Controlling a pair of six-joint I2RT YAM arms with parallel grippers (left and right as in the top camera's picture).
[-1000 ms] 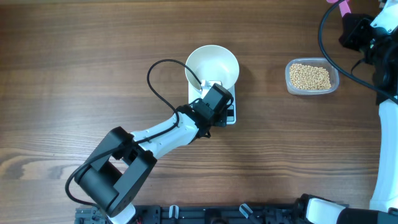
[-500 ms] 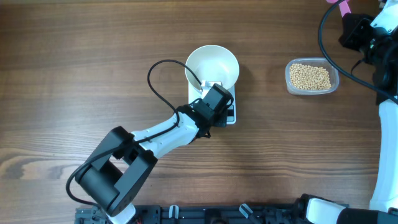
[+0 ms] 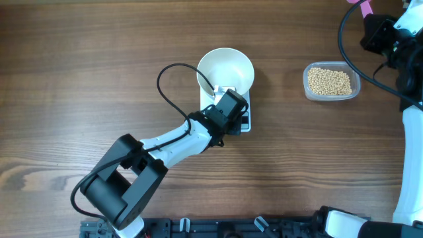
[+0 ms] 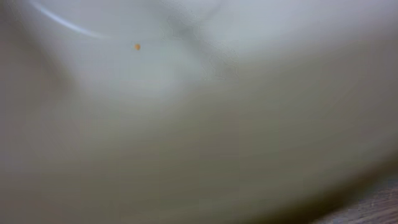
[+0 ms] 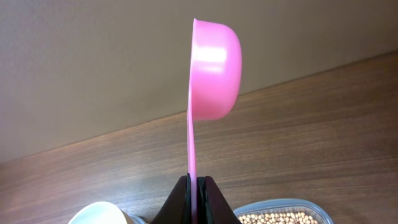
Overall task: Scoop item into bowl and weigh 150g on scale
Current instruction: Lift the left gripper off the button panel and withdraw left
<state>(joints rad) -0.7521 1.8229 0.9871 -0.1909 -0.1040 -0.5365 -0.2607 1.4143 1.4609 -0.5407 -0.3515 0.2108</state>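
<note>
Notably, no beans (image 3: 330, 81) in the bowl (image 3: 225, 66) yet: all of them in the clear tub (image 3: 357, 87), right of the bowl and well apart from it on the desk (image 3: 79, 59). Bowl empty, seated on the scale (image 3: 245, 123) and covering its far part; only the near edge with the dark panel showing.

Risks, as judged:
- Low over the scale's near edge, the left tool (image 3: 229, 99), hard up against the bowl's near wall. Left wrist view filled with blurred white, so contact not ruled out.
- Any weight or push from that arm on platform or bowl likely to falsify the zero or the reading, or to shove the bowl off centre.
- Display partly hidden under the wrist from overhead, so reading not checkable.
- Only the thin handle of the pink scoop (image 5: 214, 68) pinched. Likely to twist in the grip once loaded, spilling beans on the crossing from tub to bowl.
- Overshoot of the target weight possible if a full cup tipped at once.

Pose:
- Left arm stretched from the near-left base diagonally toward the scale, wrist angled down, jaws closed, nothing seen held.
- Right arm raised at the far right corner, beyond the tub. Clamped shut on the scoop's handle, the right tool (image 5: 196, 194). Cup uppermost and on edge, so carrying nothing, by judgement.
</note>
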